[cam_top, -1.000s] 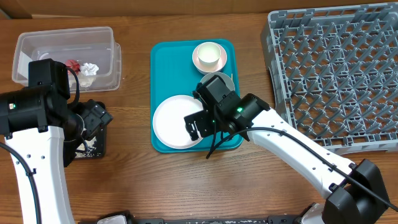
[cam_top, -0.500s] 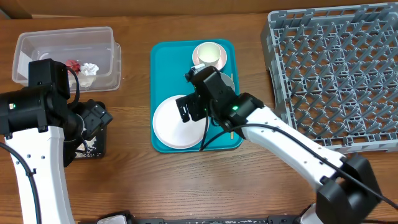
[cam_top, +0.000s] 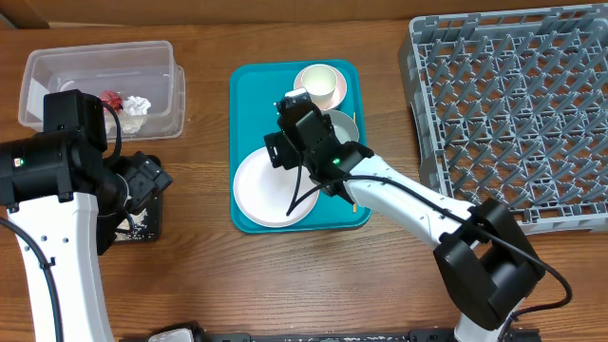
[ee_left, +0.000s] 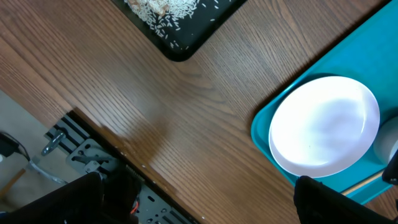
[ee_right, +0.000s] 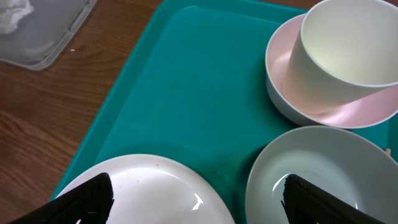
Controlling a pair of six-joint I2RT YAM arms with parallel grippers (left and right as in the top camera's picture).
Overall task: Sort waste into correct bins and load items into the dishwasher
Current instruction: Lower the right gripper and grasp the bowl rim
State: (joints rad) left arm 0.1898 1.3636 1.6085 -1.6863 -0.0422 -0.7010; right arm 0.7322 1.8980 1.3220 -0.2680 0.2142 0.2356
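Right tool (ee_right: pixel 198 186) low over the teal tray (ee_right: pixel 186 81), jaws apart, gripping nothing. Left tool (ee_left: pixel 199 186) over bare table (ee_left: pixel 155 112) just near of the black tray (ee_left: pixel 180 28) with rice crumbs (ee_left: pixel 168 7), jaws wide, also gripping nothing.

Waste side looking done: red wrapper (cam_top: pixel 112 99) and napkin (cam_top: pixel 139 104) in the clear tub (cam_top: pixel 104 52), far left.

Dishes all on the teal tray: plate (ee_right: pixel 143 186) near left, grey-blue bowl (ee_right: pixel 317 180) right of it, white cup (ee_right: pixel 354 43) nested in pink bowl (ee_right: pixel 283 74) at the far end, wooden stick (ee_left: pixel 364 182) along the near right edge. Dish rack (cam_top: pixel 513 114) far right, no dishes visible in it.

Probably lining up on the cup or a bowl. Expect rigid, light, glossy, so slippery, with chip risk if dropped. Pinch across a rim wall, one finger inside, one outside. Lift cup out before touching pink bowl. For the flat-lying plate: no edge to get under, so tilt against the tray lip first.
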